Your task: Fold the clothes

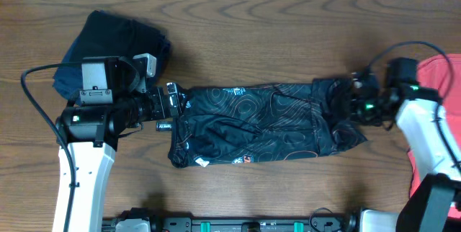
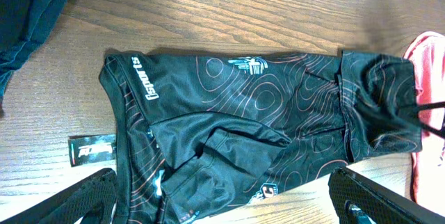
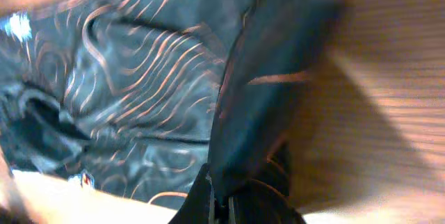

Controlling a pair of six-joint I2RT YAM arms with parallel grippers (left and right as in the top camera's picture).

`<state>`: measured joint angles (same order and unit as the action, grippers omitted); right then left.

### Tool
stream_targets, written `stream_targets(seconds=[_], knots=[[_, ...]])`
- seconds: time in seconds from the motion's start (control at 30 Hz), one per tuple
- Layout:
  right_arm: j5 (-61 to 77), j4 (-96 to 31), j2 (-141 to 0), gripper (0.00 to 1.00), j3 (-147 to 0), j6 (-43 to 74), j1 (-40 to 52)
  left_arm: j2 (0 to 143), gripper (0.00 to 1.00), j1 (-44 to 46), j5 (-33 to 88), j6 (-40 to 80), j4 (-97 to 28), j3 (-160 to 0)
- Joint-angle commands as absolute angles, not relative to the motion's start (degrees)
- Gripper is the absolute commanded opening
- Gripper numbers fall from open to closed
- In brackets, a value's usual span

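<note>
Lying lengthwise across the middle of the table (image 1: 274, 23), the black jersey (image 1: 259, 124) was narrowed to a long strip with its sides turned in. It looked readied for an end-to-end fold. The right gripper (image 1: 354, 96) was clamped on the jersey's right-hand end. Its wrist view showed a ridge of cloth pinched between the fingers and raised off the wood, likely so that end could be carried over toward the left. The left gripper (image 1: 173, 106) hovered at the opposite end with jaws spread wide and nothing in them, probably posted to steady or take that end. A coral-red T-shirt (image 2: 427, 99) lay at the right table edge, just beside the pinched end, seemingly waiting its turn. A dark blue garment (image 1: 108, 45) sat heaped at the far left, apart from the jersey, apparently set aside. A small tag (image 2: 90, 147) lay on the wood next to the jersey's left end. Count: three garments (one black, one coral-red, one dark blue), one tag, two grippers, one of them gripping.
</note>
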<state>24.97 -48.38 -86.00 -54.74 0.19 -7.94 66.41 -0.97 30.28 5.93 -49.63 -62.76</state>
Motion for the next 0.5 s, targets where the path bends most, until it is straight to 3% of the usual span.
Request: stream_targets(seconds=[0.0, 0.47], knots=[[20.0, -48.9, -84.9, 0.01, -55.5, 5.5, -0.6, 66.2, 0.98, -1.2, 30.8, 5.0, -49.6, -63.7], [18.6, -37.0, -89.9, 0.02, -55.4, 22.7, 22.4, 66.2, 0.98, -1.2, 30.8, 5.0, -49.6, -63.7]])
